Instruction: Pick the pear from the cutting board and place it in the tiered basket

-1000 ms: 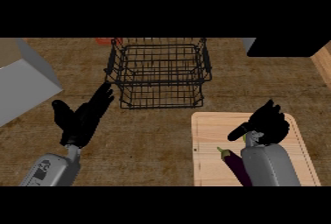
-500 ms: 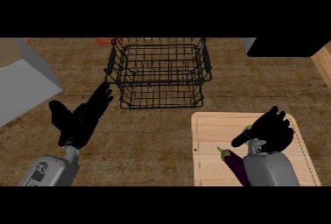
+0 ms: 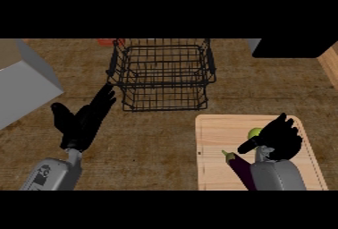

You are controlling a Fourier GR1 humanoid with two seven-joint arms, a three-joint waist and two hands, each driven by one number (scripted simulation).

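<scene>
On the brown counter [image 3: 165, 147], the black wire tiered basket [image 3: 162, 74] sits at the far middle and serves as reference. Left of the basket, a large grey box [image 3: 23, 82] runs out of the view's left edge. Right of and nearer than the basket lies the light wooden cutting board [image 3: 218, 147], its far edge just short of the basket's near right corner. Far right of the basket, a black block [image 3: 290, 47] covers the corner, with a strip of pale wood [image 3: 330, 60] beside it at the right edge. A small red item [image 3: 105, 42] shows just behind the basket's far left corner, mostly cut off. Left hand [image 3: 80, 123] is near-left of the basket, over bare counter, fingers straight and spread, pointing up toward the basket, holding nothing. Right hand [image 3: 280, 136] is over the board, well nearer than the basket and to its right, fingers relaxed and extended, thumb out to the left. Green pear [image 3: 254, 133] sits on the board, touching or just beside that hand's thumb side, mostly hidden by it; the hand is not closed round it. Dark purple eggplant [image 3: 238, 165] lies on the board nearer still, partly under the right forearm.
</scene>
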